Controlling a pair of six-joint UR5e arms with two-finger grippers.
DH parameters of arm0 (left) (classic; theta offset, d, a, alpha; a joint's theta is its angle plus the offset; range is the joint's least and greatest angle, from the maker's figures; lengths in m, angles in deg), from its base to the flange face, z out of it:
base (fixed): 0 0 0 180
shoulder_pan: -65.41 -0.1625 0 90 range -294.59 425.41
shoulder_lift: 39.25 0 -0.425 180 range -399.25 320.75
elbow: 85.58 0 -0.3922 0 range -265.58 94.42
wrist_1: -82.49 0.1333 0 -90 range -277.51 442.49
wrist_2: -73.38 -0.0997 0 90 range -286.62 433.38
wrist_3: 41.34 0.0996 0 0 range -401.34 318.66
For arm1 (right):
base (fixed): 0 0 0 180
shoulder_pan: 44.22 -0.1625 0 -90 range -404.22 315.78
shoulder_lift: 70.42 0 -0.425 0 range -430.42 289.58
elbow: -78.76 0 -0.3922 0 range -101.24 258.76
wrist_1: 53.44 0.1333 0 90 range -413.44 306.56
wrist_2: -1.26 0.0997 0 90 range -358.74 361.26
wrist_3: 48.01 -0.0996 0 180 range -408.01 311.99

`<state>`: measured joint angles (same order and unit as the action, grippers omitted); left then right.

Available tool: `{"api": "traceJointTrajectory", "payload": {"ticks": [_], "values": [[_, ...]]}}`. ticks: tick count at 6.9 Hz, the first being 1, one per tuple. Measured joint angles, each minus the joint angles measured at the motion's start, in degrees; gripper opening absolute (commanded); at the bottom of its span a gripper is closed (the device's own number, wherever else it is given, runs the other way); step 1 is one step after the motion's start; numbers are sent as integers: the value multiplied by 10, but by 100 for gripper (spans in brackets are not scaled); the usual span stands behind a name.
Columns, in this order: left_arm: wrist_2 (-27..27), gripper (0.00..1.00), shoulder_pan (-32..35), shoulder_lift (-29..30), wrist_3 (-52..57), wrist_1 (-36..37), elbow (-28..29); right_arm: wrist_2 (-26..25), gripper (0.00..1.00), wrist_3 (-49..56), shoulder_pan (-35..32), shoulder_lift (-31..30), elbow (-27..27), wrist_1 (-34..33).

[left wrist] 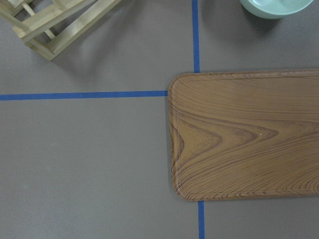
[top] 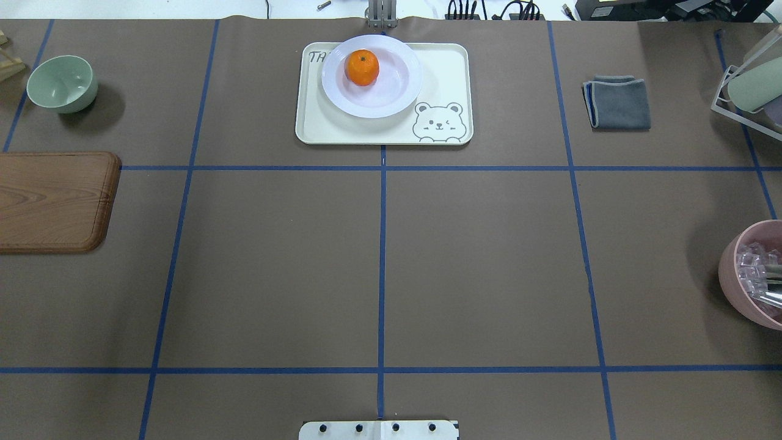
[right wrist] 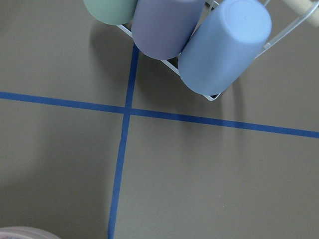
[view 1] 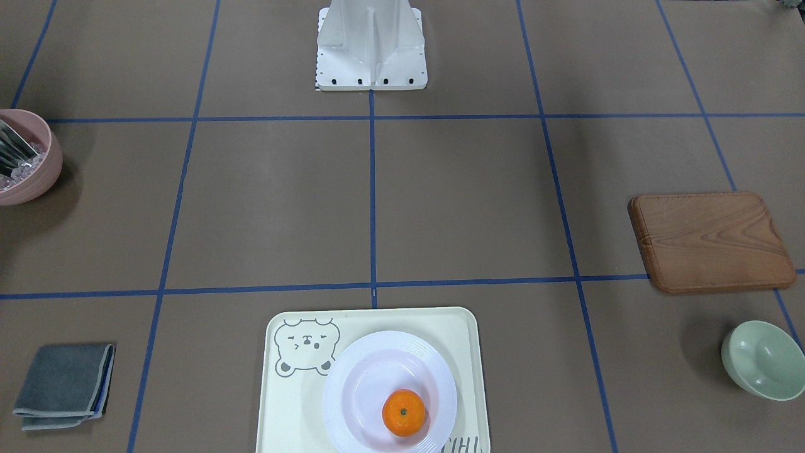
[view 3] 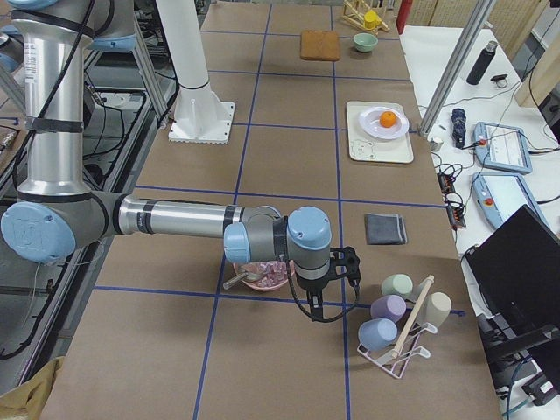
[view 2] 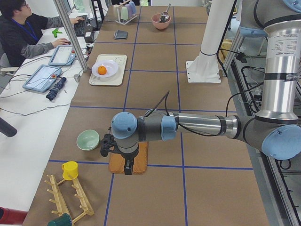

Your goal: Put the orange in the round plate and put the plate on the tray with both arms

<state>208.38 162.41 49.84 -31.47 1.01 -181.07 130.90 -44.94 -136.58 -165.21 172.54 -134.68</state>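
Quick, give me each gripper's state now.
Left gripper: cannot be told, seen only from the side.
Right gripper: cannot be told, seen only from the side.

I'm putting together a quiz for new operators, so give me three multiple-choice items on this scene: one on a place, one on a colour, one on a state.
1. Where does the orange lie?
A. in the round plate
B. in the green bowl
C. on the wooden board

2. What colour is the folded cloth?
A. red
B. grey
C. yellow

3. How does the round plate stand?
A. tipped on its rim
B. flat on the tray
C. upside down

Answers:
1 A: the fruit sits in the plate's white well.
2 B: both the overhead and front-facing views show it grey.
3 B: the plate rests well-up on the tray, beside the bear drawing.
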Motion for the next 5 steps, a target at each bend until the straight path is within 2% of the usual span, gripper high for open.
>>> {"api": "traceJointTrajectory", "payload": {"ticks": [5], "values": [[-3, 98, 0, -7, 1, -3, -6, 3, 100, 0, 1, -3, 2, 2]]}}
